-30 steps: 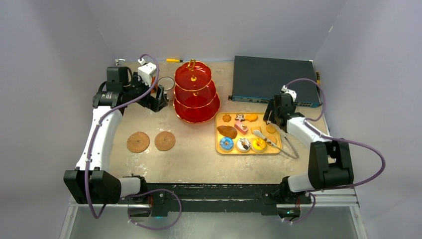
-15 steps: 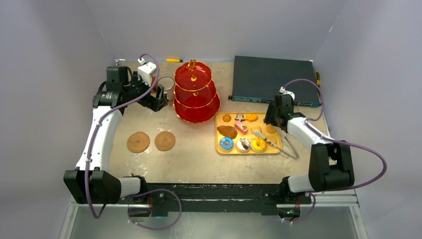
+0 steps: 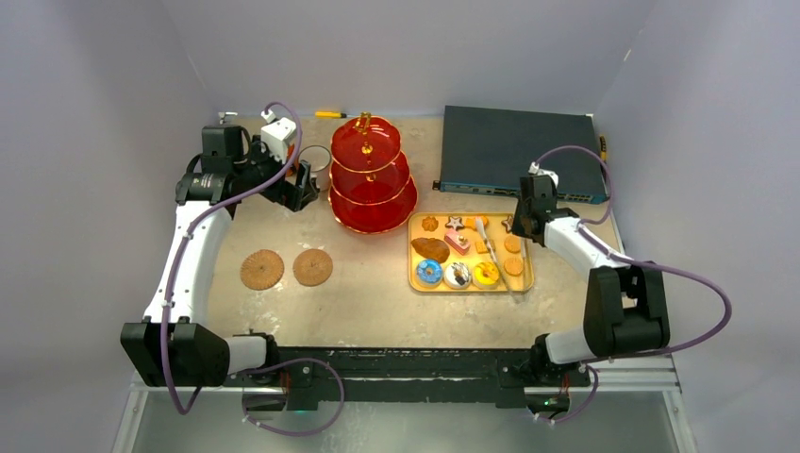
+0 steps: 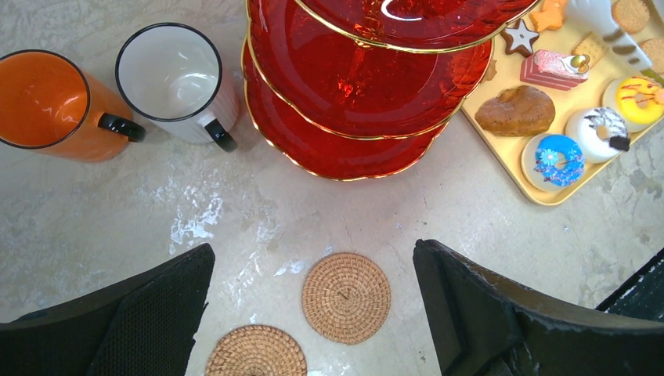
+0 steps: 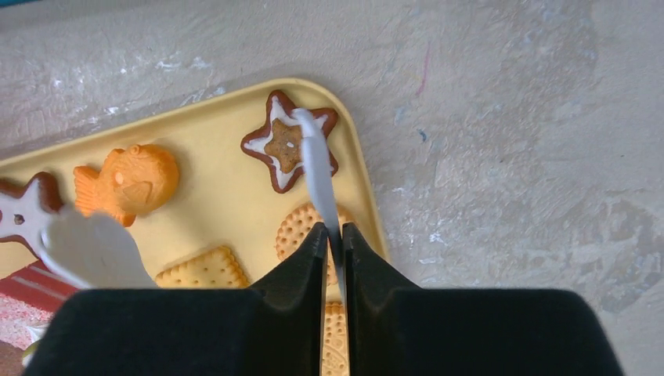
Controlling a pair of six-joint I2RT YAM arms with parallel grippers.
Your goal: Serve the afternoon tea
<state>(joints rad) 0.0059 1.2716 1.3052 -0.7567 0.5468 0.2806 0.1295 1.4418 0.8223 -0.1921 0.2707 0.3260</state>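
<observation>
- Closest to the arm bases, 2 woven coasters [image 3: 262,269] lie side by side on the bench [image 3: 377,316], on the left half.
- Further in, on the right half, the yellow tray [image 3: 412,264] carries the pastries [image 3: 459,274]. The right claw [image 5: 334,229] hangs over its far right corner.
- This claw is pressed together on 1 blade of the white tongs [image 5: 317,172]. The other blade stands off to the left and is blurred, so I cannot tell if it is free.
- The long axis of the tongs runs straight forward out of the claw. The tip of the pinched blade is over the star cookie [image 5: 286,145], and a round cookie [image 5: 301,227] lies directly under the fingertips.
- So the pastries are below and just ahead of the right claw, and the right arm is clearly the nearer one.
- I judge that the coming move depends on this: the red 3-tier stand [image 3: 373,179] lies to the left of the tray, just beside its far left corner. Its tiers show no pastry yet.
- The left claw [image 4: 313,251] is spread and holds nothing, just left of the stand.
- The white mug [image 4: 176,78] and the orange mug [image 4: 43,102] stand side by side, the white one just beside the lowest tier.
- Farthest back is the dark box [image 3: 519,151].
</observation>
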